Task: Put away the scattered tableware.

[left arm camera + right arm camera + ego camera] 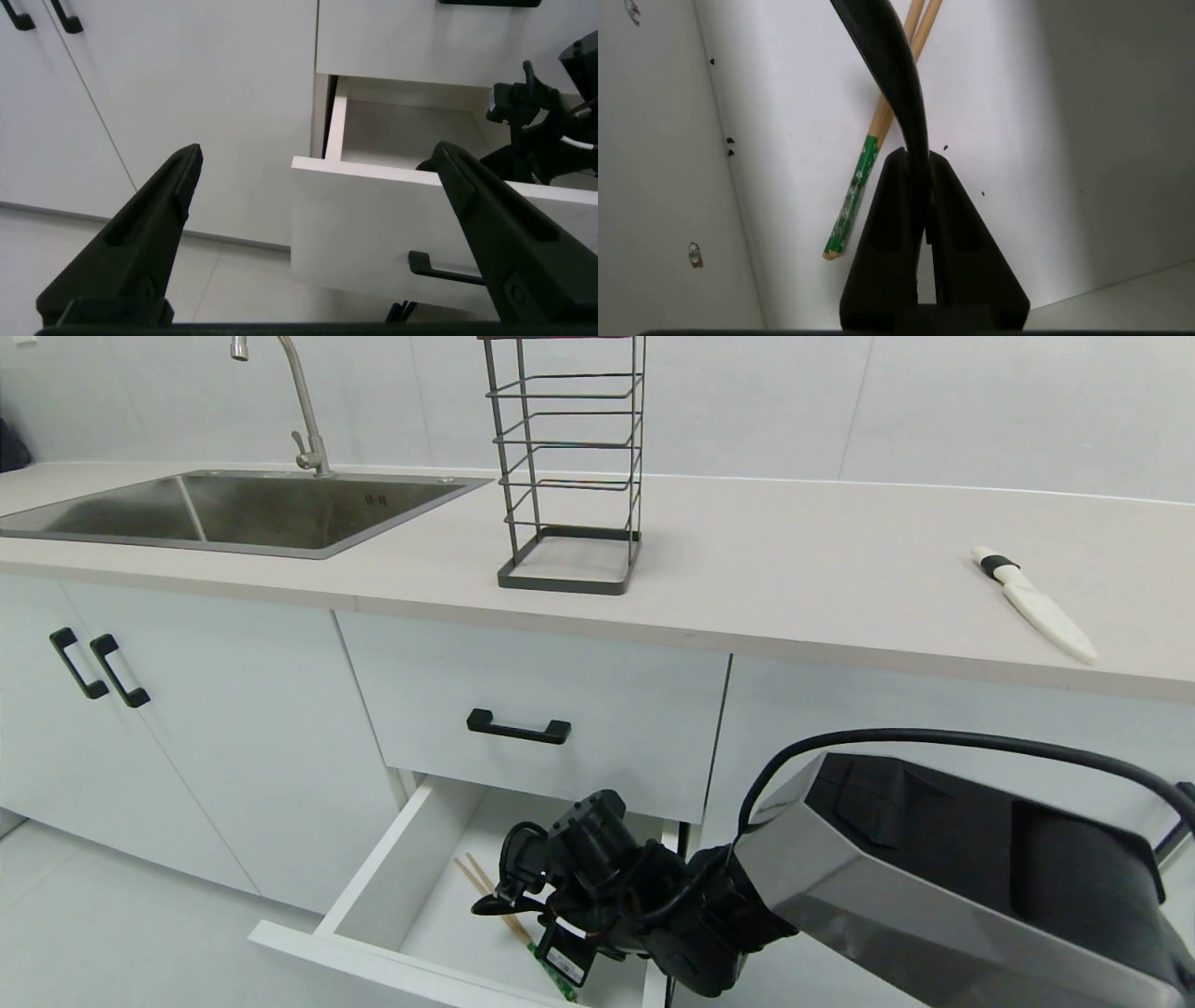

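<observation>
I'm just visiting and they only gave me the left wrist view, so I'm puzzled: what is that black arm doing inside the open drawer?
Observer: Its claw is shut on the handle of a black spoon, held low inside the drawer.
Visitor: Is anything else in there?
Observer: Yes, two chopsticks with green ends lie on the drawer floor, under the spoon.
Visitor: So is the tidying done?
Observer: Probably not. A white knife lies out on the counter, far to the robot's right.
</observation>
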